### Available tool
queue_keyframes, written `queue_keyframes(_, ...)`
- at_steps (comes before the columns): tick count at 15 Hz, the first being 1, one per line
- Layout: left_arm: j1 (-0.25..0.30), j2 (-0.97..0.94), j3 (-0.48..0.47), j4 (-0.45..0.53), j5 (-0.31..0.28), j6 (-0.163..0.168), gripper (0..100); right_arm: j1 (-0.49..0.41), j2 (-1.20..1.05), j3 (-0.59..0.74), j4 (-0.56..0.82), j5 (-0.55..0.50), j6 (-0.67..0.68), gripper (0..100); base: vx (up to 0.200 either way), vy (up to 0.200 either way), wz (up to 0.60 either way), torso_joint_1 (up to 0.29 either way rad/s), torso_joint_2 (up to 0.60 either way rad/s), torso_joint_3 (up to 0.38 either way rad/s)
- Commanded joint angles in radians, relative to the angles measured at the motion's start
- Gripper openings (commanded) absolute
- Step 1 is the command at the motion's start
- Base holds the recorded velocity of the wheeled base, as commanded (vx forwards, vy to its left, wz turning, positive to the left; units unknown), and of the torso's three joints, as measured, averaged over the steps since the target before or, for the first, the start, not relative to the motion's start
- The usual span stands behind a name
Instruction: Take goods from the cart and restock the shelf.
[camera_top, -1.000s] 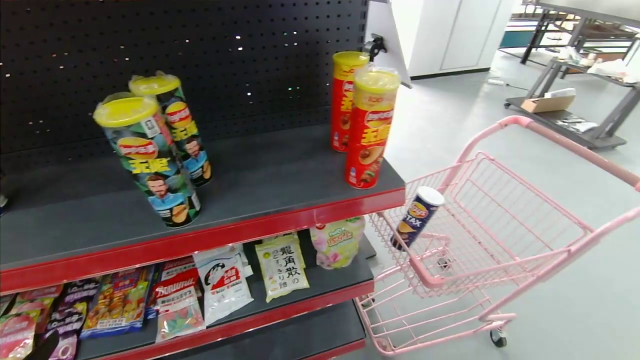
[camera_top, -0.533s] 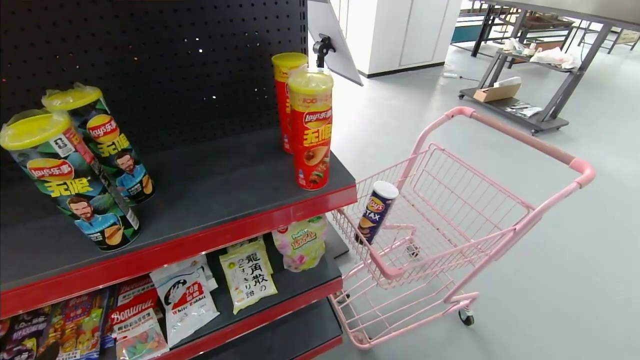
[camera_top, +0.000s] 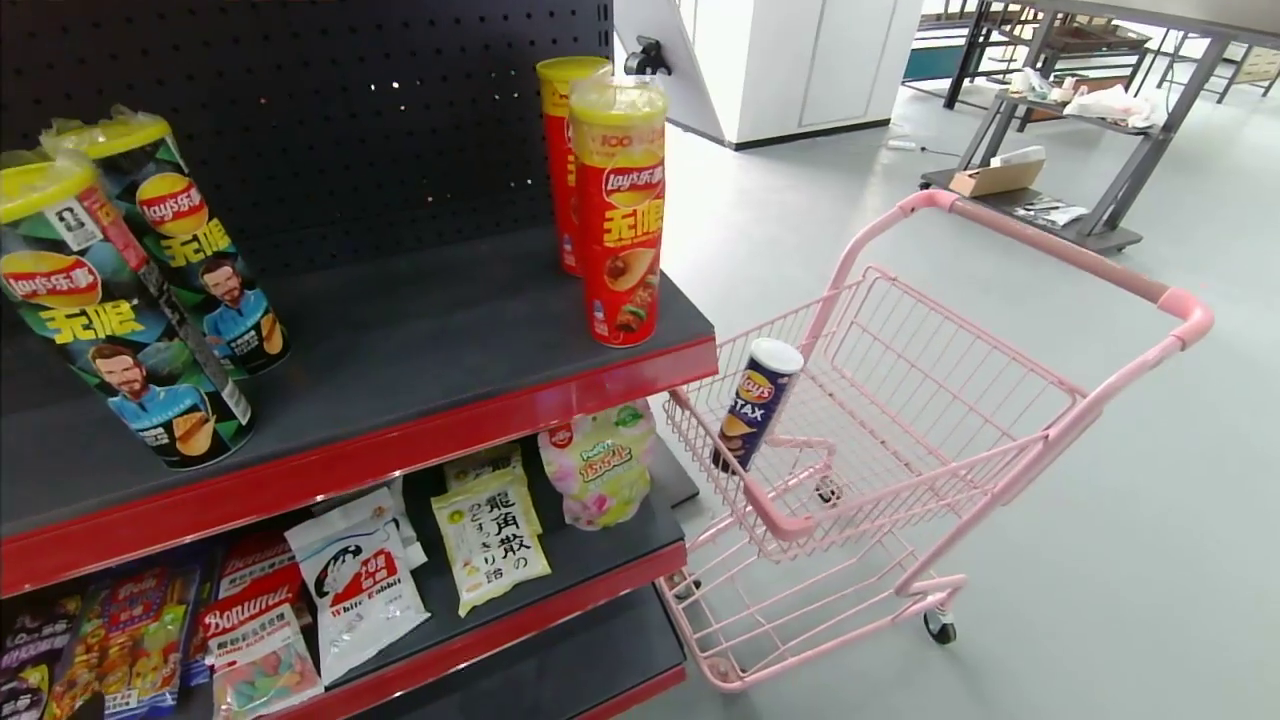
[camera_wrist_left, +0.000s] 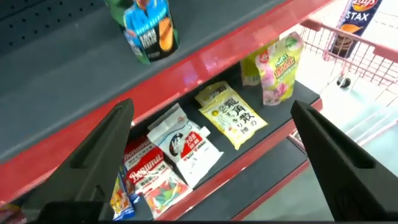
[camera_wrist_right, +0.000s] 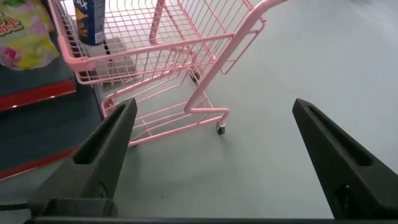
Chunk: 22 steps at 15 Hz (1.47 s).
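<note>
Blue chip can (camera_top: 757, 402) leans in the pink cart (camera_top: 1060, 252); left fingers (camera_wrist_left: 99, 155) and right fingers (camera_wrist_right: 106, 149) spread wide, empty

Five chip cans in all: two green cans (camera_top: 110, 320) and two red cans (camera_top: 620, 215) on the top shelf board (camera_top: 400, 360), and one dark blue can (camera_top: 757, 405) in the cart (camera_top: 1050, 253). There is one pink cart. The shelf has three boards with red front edges.

On the middle board (camera_top: 620, 555) there are two white bags (camera_top: 360, 590), two yellow bags (camera_top: 492, 545) and two green-and-pink pouches (camera_top: 600, 470). The red-and-white bags (camera_top: 250, 620) and the colourful packets (camera_top: 130, 640) farther left overlap too much to count.
</note>
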<state>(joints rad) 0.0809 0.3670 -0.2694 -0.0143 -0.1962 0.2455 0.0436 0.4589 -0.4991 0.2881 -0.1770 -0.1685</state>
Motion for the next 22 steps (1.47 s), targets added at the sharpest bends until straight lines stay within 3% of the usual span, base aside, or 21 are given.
queue_keyframes(1,0.0,-0.033,0.01,0.0,0.0,0.0,100,0.001,0.0,0.005,0.0,0.001,0.0,100,0.0,0.0,0.0,-0.193,0.53,0.349)
queue_keyframes(9,0.0,-0.042,0.016,0.0,0.001,0.001,100,0.004,0.014,0.01,-0.001,0.002,-0.002,100,0.0,0.0,0.0,-0.165,0.54,0.369)
queue_keyframes(12,0.0,-0.04,0.015,0.0,0.001,0.001,100,-0.002,0.139,-0.058,-0.053,0.011,0.007,100,0.0,0.0,0.0,-0.054,0.22,0.157)
queue_keyframes(14,0.002,-0.037,0.016,0.002,0.012,-0.003,100,-0.005,0.422,-0.193,-0.214,0.037,0.04,100,0.0,0.0,0.0,-0.006,0.03,0.025)
queue_keyframes(16,0.004,-0.033,0.009,0.016,0.035,-0.003,100,0.013,0.558,-0.194,-0.313,0.05,0.038,100,0.0,0.0,0.0,0.0,0.0,0.0)
queue_keyframes(17,0.005,-0.022,0.002,0.023,0.078,-0.011,100,0.021,0.696,-0.197,-0.395,0.087,0.099,100,0.0,0.0,0.0,0.0,0.0,0.0)
queue_keyframes(19,0.002,0.004,-0.019,0.023,0.1,-0.091,100,0.078,0.88,-0.223,-0.63,0.071,0.182,100,0.0,0.0,0.0,0.0,0.0,0.0)
queue_keyframes(20,0.0,0.013,-0.027,0.023,0.096,-0.117,100,0.078,0.917,-0.233,-0.664,0.056,0.184,100,0.0,0.0,0.0,0.0,0.0,0.0)
queue_keyframes(21,0.0,0.036,-0.047,0.023,0.086,-0.183,100,0.071,0.997,-0.248,-0.693,0.027,0.182,100,0.0,0.0,0.0,0.0,0.0,0.0)
queue_keyframes(22,0.0,0.052,-0.064,0.023,0.078,-0.196,100,0.076,1.058,-0.245,-0.731,0.042,0.179,100,0.0,0.0,0.0,0.0,0.0,0.0)
